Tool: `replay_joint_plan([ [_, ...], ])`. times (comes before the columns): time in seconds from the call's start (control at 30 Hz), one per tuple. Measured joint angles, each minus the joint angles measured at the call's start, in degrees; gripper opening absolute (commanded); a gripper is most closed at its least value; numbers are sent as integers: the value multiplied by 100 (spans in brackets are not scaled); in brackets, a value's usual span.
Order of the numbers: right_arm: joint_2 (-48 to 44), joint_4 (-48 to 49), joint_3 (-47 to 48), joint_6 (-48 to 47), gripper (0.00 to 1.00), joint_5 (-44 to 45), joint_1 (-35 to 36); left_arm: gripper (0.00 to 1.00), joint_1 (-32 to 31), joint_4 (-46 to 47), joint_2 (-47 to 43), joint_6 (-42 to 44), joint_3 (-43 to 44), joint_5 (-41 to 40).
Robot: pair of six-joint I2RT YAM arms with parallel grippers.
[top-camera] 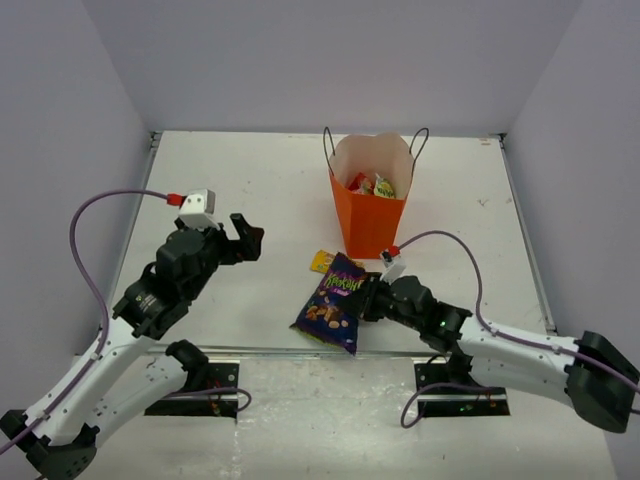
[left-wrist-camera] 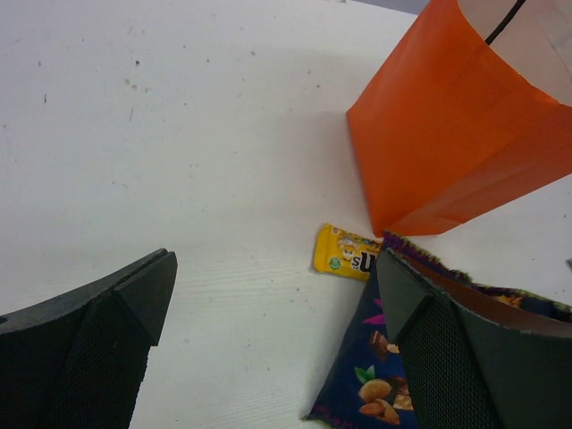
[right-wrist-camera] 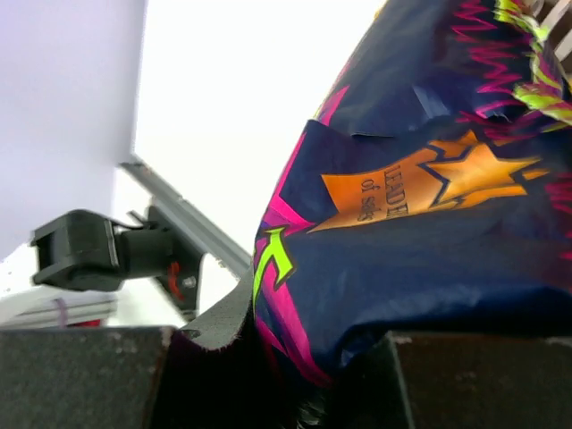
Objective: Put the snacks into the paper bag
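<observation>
One glossy dark purple nut bag (top-camera: 333, 303) is clamped by the right gripper (top-camera: 368, 298); one small yellow pack (top-camera: 322, 262) lies beside one tall orange paper bag (top-camera: 368, 222) (left gripper (top-camera: 247, 238) agape).

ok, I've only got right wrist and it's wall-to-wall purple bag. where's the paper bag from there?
Observer: In the top view the paper bag stands upright, mouth open, just behind the purple bag and the right end effector gripping its right edge.
Operator: any snacks still out?
Observer: Only one I can see, a yellow pack lying flat between the two bags, one end hidden by the purple bag's edge.
Operator: left arm in the way?
Observer: Doesn't look like it. The left end effector is open and empty, off to the left and apart from both bags.
</observation>
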Motion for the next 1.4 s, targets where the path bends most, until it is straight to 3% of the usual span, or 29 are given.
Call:
replay_joint_plan([
  [0.07,-485,-1064,505,-472,0,256,22,100,0,2,42,-2,-4,7],
  [0.2,-595,-2924,2052,-1497,0,763,20,100,0,9,149,-2,-4,42],
  [0.4,-540,-4214,4129,-2815,0,1213,22,100,0,39,142,-4,-4,61],
  [0.77,601,-5058,6577,-4140,0,1827,-111,100,0,37,-76,-9,-7,83],
  [1.13,1572,-5396,7569,-4513,0,1775,-1655,100,0,37,-146,-98,-212,190],
  [1.4,2269,-5453,8581,-4651,0,1582,-2181,100,0,92,-63,-142,-323,313],
])
